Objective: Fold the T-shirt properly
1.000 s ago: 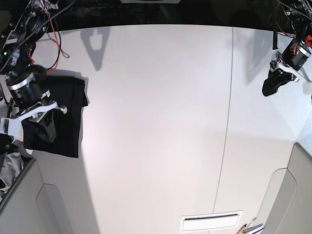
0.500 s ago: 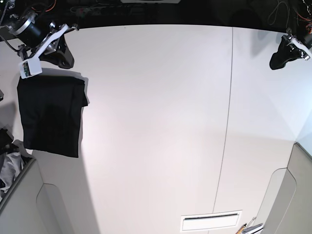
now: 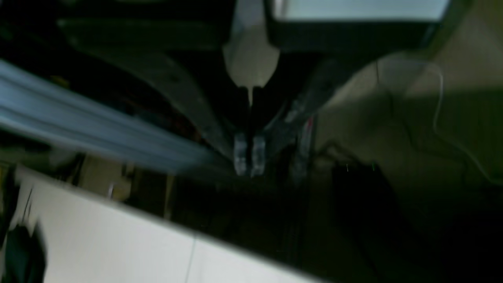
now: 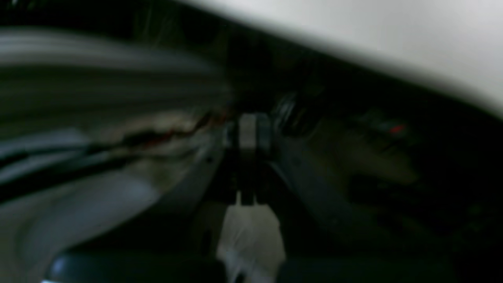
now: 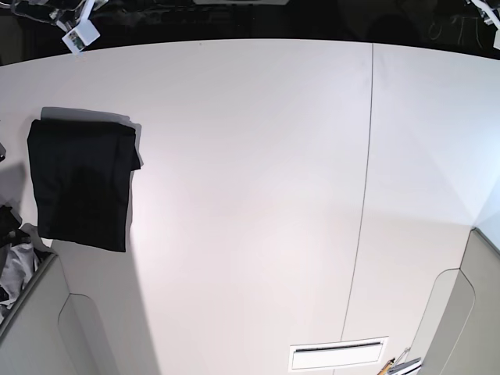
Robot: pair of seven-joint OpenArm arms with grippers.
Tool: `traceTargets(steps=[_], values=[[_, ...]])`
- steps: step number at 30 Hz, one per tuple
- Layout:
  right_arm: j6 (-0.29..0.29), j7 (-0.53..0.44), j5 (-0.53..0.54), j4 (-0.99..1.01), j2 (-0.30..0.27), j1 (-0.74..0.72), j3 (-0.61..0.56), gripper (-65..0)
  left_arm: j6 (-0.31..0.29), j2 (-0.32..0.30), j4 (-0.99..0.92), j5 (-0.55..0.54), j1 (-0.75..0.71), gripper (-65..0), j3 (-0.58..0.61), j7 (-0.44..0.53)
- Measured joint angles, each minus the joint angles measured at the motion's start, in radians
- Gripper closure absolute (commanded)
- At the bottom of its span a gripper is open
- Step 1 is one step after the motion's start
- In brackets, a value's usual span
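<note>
Gone from over the cloth now, pulled right up past the table's (image 5: 250, 195) far edge since a second ago, with only a scrap of the right arm's white camera mount (image 5: 80, 33) showing at the top left corner of the base view. Lies folded, the T-shirt (image 5: 78, 183), a neat black rectangle at the table's left side, long axis running near-to-far, one small flap jutting at its upper right. Sits much nearer the right arm's side than the left's; well apart from both. Pressed together with nothing between them, the right gripper (image 4: 248, 135), seen only in a smeared wrist view. Likewise closed and empty, the left gripper (image 3: 249, 154), pointing off into dark clutter beyond the table. Looks like a finished fold, nothing left but parking. Hard to read: both wrist views blurred, dim, no shirt in either. Cut off at the lower left edge, a small grey cloth pile (image 5: 14, 266).
</note>
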State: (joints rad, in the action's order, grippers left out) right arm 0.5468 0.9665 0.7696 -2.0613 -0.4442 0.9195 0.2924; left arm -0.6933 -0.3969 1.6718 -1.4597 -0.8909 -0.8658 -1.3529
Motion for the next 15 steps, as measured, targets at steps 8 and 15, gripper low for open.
traceTargets(steps=[8,15], values=[[0.001,-0.248,-0.165,0.425,-0.08,-0.084,-0.3,0.0,0.0,-0.103,0.001,0.122,-0.082,0.0,0.224,0.073],[-0.002,-0.265,-0.204,0.778,-0.076,-0.256,-0.526,0.0,0.004,-0.127,-0.043,0.422,-0.076,0.0,0.549,0.372]])
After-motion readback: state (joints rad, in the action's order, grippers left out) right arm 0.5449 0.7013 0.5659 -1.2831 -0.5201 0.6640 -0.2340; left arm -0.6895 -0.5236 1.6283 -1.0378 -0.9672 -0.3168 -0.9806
